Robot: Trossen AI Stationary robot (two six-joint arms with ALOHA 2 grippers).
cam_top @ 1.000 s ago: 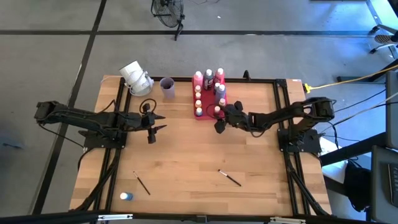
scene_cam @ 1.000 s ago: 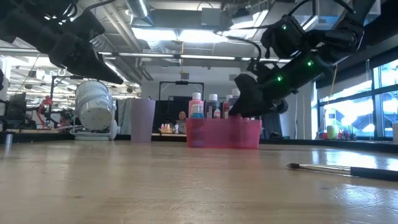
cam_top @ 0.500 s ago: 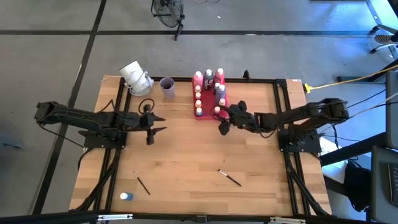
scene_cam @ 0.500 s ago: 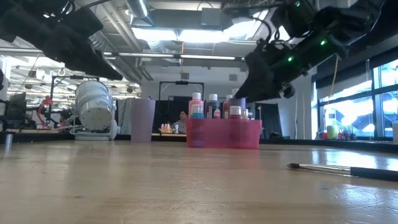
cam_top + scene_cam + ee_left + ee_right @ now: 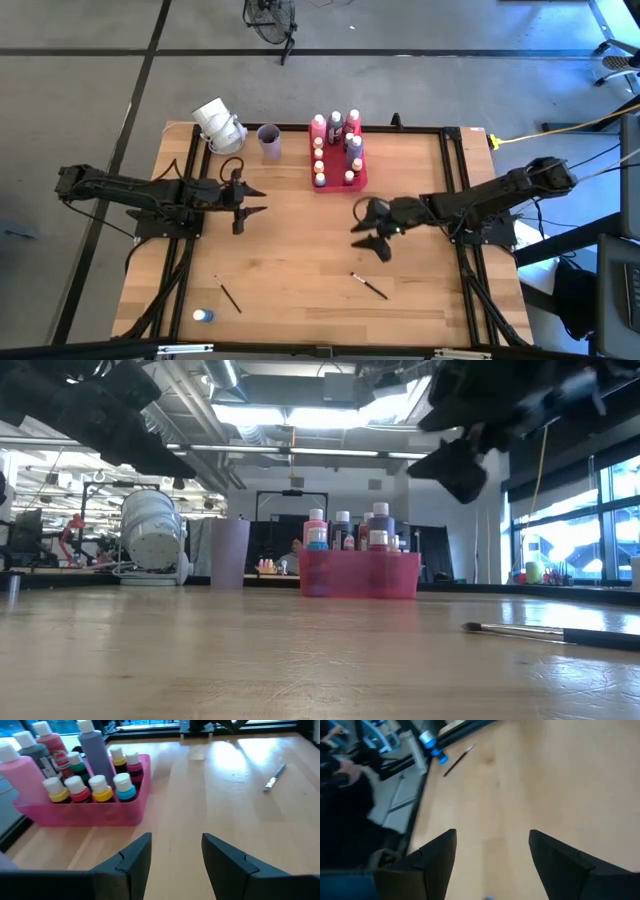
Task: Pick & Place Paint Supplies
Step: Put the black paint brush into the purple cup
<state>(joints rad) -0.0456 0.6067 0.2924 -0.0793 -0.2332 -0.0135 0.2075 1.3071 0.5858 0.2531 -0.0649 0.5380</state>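
Several light-capped paint bottles point(image 5: 335, 140) stand upright in the pink-red tray point(image 5: 358, 183) at the far middle of the table. One blue bottle point(image 5: 203, 316) lies at the near left corner. Two thin dark paintbrushes point(image 5: 369, 286) point(image 5: 228, 294) lie flat on the wood near the front. My right gripper point(image 5: 364, 229) hangs open and holds nothing, above the table between the tray and the right brush. My left gripper point(image 5: 247, 200) hovers open and holds nothing, left of the tray, and points toward the tray point(image 5: 85, 815).
A lilac cup point(image 5: 268, 140) stands left of the tray, and a white lamp-like thing point(image 5: 218, 125) lies at the far left corner. Black frame rails point(image 5: 455, 180) run along the table's sides. Bare wood point(image 5: 300, 250) lies in the middle.
My right gripper has drawn back from the tray's near right corner toward the table's near edge and has risen, tipping up from a steep downward slant. Its fingers have stayed open with nothing between them. The bottles in the tray have kept still.
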